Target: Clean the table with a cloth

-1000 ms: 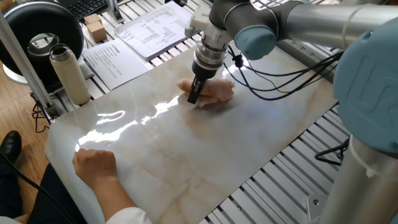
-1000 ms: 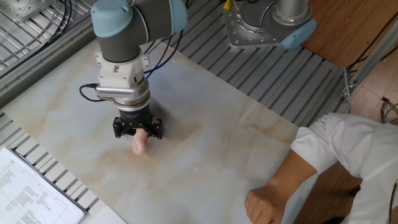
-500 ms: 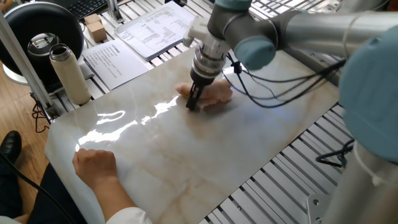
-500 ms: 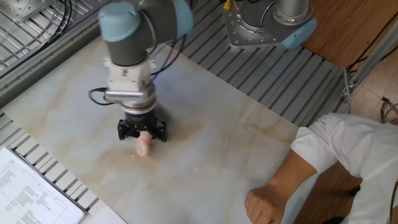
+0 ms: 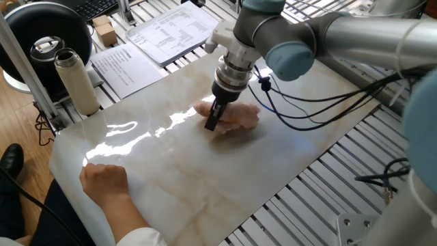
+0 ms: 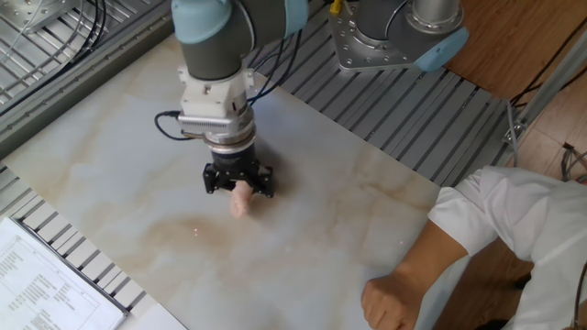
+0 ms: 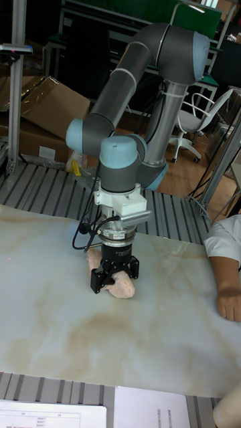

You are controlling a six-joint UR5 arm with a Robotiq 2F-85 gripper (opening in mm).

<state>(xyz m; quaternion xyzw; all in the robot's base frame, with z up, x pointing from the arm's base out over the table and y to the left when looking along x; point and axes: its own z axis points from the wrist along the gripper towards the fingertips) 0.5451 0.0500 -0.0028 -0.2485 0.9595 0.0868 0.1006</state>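
Observation:
The pale pink cloth [image 5: 235, 116] lies bunched on the cream marble table [image 5: 177, 171], pressed down by my gripper [image 5: 213, 123], which is shut on the cloth. From the other side only a small pink wad of cloth [image 6: 241, 201] shows under the gripper [image 6: 238, 183]. In the tall view the cloth [image 7: 119, 286] spreads beside the black fingers of the gripper [image 7: 115, 275], on the table [image 7: 80, 334].
A person's hand [image 5: 104, 180] rests on the table's near corner, with the arm [image 6: 431, 257] in a white sleeve. Printed paper sheets [image 5: 126, 66] and a steel bottle [image 5: 76, 80] stand off the slab's far left. Grey ribbed frame [image 6: 404, 110] surrounds the slab.
The gripper has dragged the cloth across the marble, rightwards in the other fixed view, towards the person's side. The hand on the table has not moved.

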